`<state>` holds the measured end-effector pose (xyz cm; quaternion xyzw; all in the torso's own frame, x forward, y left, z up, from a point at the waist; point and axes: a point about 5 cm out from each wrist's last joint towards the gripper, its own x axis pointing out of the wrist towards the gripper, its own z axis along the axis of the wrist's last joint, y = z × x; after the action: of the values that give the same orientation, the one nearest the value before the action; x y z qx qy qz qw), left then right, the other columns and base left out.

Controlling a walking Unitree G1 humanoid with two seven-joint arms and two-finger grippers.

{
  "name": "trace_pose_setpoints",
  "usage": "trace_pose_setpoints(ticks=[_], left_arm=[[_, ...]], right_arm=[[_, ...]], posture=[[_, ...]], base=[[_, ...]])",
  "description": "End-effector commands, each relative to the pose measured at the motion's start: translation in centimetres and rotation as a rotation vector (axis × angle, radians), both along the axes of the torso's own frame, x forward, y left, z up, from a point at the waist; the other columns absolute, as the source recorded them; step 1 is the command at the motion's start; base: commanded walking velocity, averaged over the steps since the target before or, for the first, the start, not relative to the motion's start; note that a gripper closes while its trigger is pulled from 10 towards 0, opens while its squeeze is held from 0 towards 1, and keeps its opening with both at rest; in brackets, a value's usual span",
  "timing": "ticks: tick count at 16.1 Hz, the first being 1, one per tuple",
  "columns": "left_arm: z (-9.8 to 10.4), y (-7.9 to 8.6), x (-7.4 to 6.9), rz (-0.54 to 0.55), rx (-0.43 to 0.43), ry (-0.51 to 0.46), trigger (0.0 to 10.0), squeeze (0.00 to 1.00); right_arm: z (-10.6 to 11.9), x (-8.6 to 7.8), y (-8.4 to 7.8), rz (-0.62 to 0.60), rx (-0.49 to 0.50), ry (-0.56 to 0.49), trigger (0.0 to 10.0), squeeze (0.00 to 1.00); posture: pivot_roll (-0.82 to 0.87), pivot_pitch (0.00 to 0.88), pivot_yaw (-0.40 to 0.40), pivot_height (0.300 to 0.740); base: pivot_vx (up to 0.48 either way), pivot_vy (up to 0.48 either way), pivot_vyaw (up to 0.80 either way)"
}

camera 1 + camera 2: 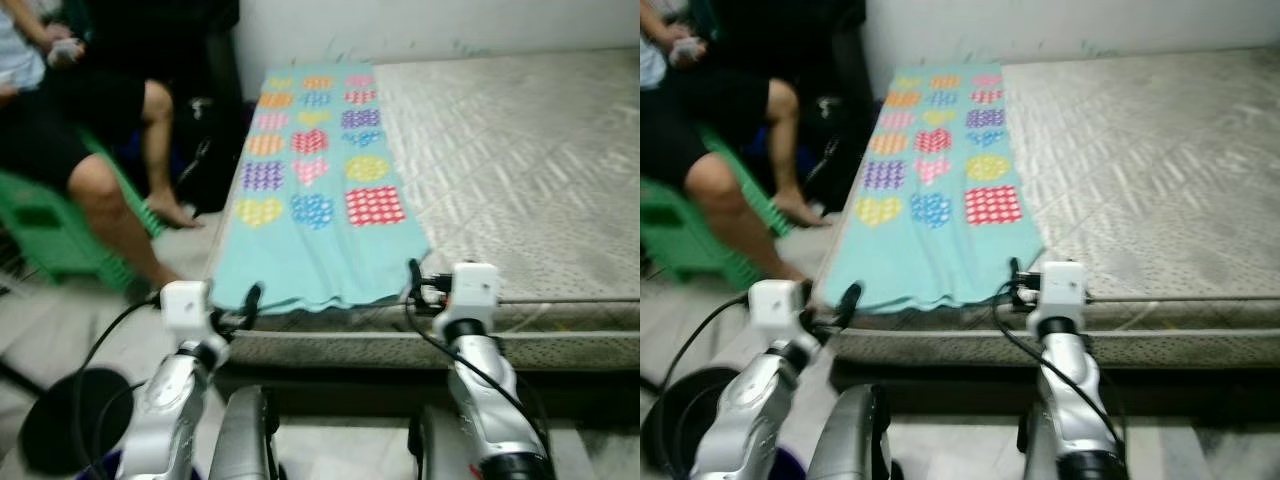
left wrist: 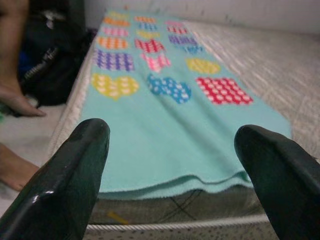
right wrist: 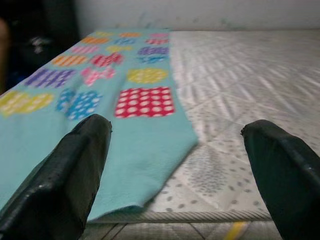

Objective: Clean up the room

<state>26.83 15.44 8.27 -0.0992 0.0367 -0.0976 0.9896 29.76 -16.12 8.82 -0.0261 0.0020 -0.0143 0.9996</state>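
A teal blanket (image 1: 320, 240) printed with coloured hearts and squares lies folded in a long strip along the left side of a bare grey mattress (image 1: 520, 150). Its near end hangs slightly over the mattress edge. My left gripper (image 2: 172, 130) is open, its fingers spread wide just short of the blanket's near left corner (image 1: 250, 298). My right gripper (image 3: 177, 124) is also open, level with the mattress edge and facing the blanket's near right corner (image 3: 170, 160). Neither gripper holds anything.
A person (image 1: 90, 170) sits on a green stool (image 1: 50, 235) at the left, bare feet on the floor beside the mattress. A black bag (image 1: 215, 150) leans between the person and the mattress. A black round object (image 1: 70, 420) lies on the floor at lower left.
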Motion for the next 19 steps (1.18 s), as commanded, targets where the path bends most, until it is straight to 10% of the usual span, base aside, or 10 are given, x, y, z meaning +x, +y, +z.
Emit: trace_pose_setpoints(ticks=[1, 19], left_arm=[[-0.27, 0.58, -0.41, 0.009, -0.010, 0.013, 10.0, 0.00], [-0.26, 0.21, -0.52, -0.022, -0.037, 0.015, 10.0, 0.00]], right_arm=[[0.39, 0.31, 0.66, 0.024, 0.011, -0.010, 10.0, 0.00], [0.30, 0.31, 0.59, 0.023, 0.010, 0.000, 10.0, 0.00]], posture=[[-0.07, 0.048, 0.110, 0.575], [-0.08, 0.058, 0.109, 0.575]], base=[[0.000, 0.000, 0.00], [0.156, 0.000, 0.00]])
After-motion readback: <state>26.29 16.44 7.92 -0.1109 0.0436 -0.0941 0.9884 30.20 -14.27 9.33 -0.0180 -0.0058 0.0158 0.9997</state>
